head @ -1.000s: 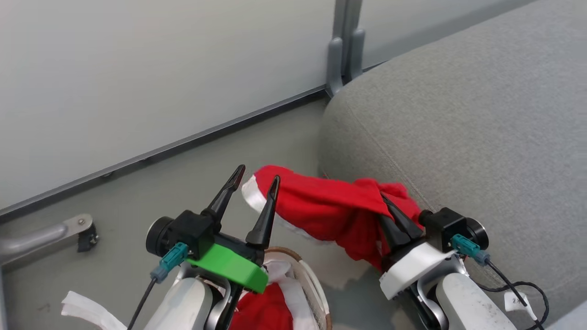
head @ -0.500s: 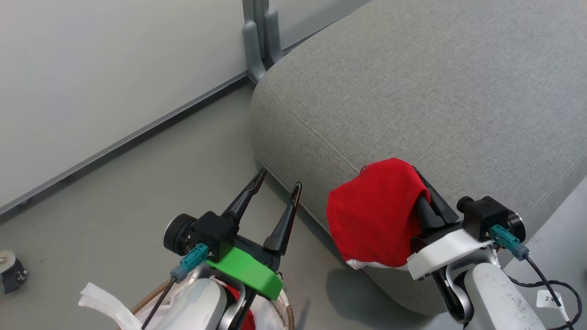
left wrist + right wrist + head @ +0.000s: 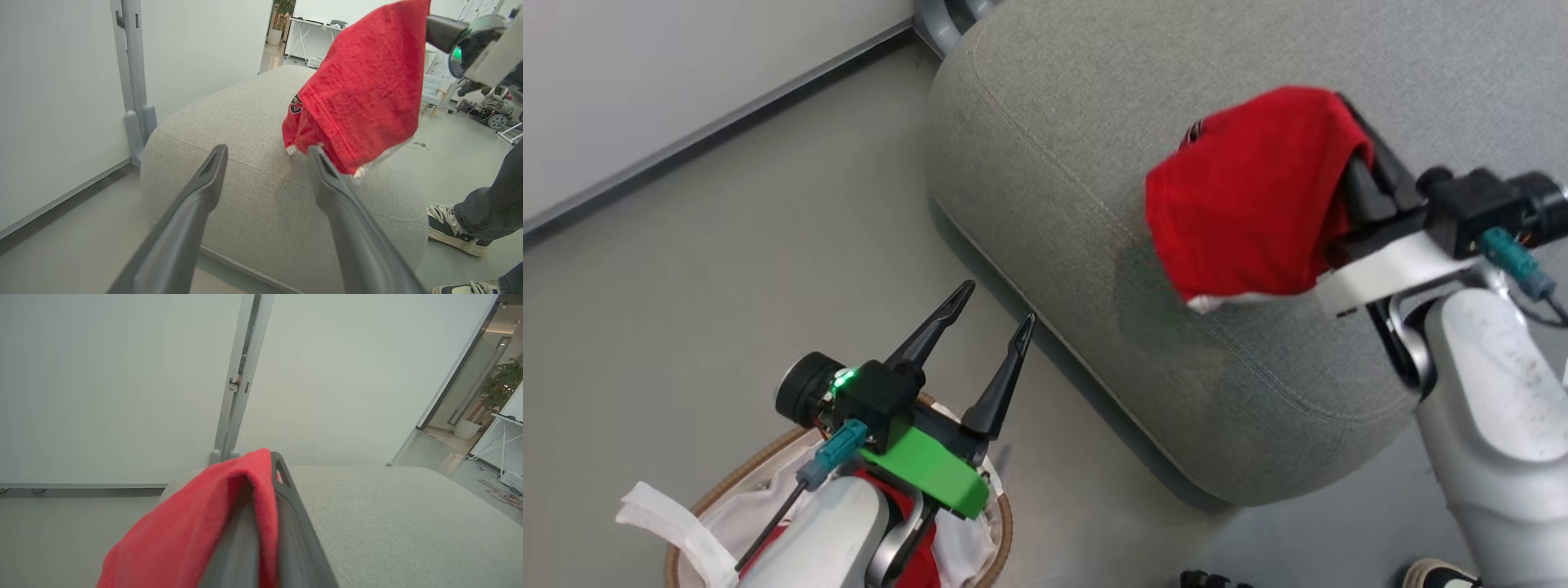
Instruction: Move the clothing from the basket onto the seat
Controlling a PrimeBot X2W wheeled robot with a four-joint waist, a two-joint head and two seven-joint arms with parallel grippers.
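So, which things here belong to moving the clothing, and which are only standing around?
Part of the job: red garment, pinched in the shut right gripper; grey seat under it; basket with more red clothing; open left gripper.
Just around: a person's sneaker, grey wall post, white table, potted plant.

Looking along the left gripper (image 3: 266, 150), spread wide, at the seat (image 3: 245, 122) ahead, with the clothing (image 3: 359, 90) hanging beyond its fingertips, up and right.

the clothing (image 3: 1250, 196) hides the tips of your right fingers (image 3: 1360, 184); behind the left fingers (image 3: 931, 329) the basket (image 3: 1006, 523) runs off frame.
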